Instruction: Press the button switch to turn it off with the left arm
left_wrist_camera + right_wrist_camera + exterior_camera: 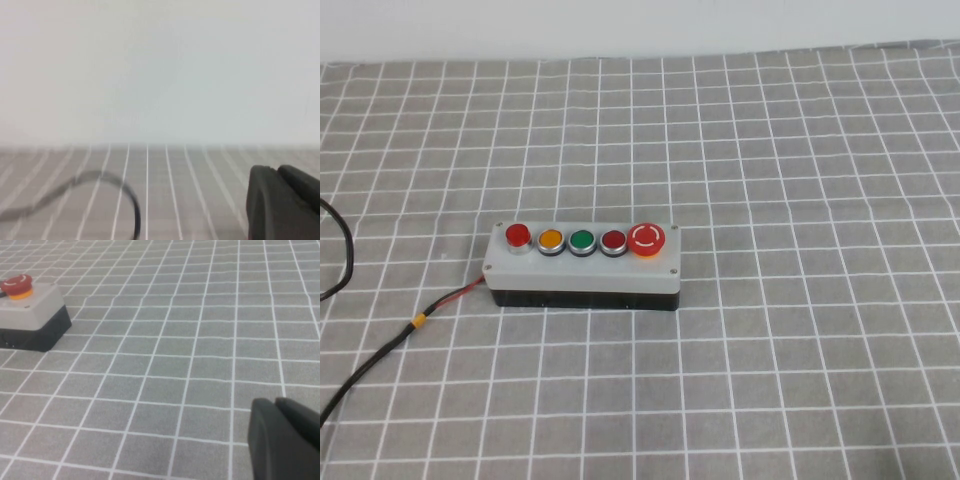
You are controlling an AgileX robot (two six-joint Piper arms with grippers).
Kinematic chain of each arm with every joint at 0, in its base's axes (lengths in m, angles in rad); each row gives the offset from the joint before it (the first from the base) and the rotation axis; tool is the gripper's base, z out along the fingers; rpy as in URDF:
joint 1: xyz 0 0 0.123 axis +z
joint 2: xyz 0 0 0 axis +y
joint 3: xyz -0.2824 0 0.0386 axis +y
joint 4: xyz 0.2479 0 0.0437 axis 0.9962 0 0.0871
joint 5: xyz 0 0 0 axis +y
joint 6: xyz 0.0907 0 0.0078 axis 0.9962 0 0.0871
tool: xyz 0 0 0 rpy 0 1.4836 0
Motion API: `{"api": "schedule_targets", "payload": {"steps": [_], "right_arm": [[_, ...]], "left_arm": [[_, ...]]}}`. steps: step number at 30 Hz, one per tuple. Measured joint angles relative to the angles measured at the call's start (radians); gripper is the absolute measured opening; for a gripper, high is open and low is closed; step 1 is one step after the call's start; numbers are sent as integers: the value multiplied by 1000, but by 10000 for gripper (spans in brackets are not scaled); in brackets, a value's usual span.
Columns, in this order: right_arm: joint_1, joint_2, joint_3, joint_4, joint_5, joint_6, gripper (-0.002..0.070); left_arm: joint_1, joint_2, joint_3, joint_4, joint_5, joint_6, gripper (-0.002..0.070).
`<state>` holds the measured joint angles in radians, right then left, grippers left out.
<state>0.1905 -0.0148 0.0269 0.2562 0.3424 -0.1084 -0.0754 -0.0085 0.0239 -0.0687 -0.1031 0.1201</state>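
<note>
Red and glowing, the button switch waits untouched on its grey box, well ahead of both arms; left end effector and right end effector spreads cannot be told

No readable text, brand or numbers anywhere. Only marking: white curved arrows on the cap of the large red mushroom button at one end of the grey box; same arrows faintly visible in the right wrist view. The other buttons are unmarked.
</note>
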Motion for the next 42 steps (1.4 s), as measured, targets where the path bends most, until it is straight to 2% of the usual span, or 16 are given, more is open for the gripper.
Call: {"api": "schedule_targets", "payload": {"steps": [12, 22, 26, 29, 42], "right_arm": [[0, 0, 0, 0, 0, 0, -16], [0, 0, 0, 0, 0, 0, -16], [0, 0, 0, 0, 0, 0, -16], [0, 0, 0, 0, 0, 0, -16], [0, 0, 0, 0, 0, 0, -16]], "left_arm": [[7, -2, 2, 3, 482, -1, -3], [7, -2, 2, -1, 486, -15, -3], [7, -2, 4, -52, 392, -149, -3], [7, -2, 4, -56, 323, -196, -3], [7, -2, 4, -49, 295, -210, -3]]}}
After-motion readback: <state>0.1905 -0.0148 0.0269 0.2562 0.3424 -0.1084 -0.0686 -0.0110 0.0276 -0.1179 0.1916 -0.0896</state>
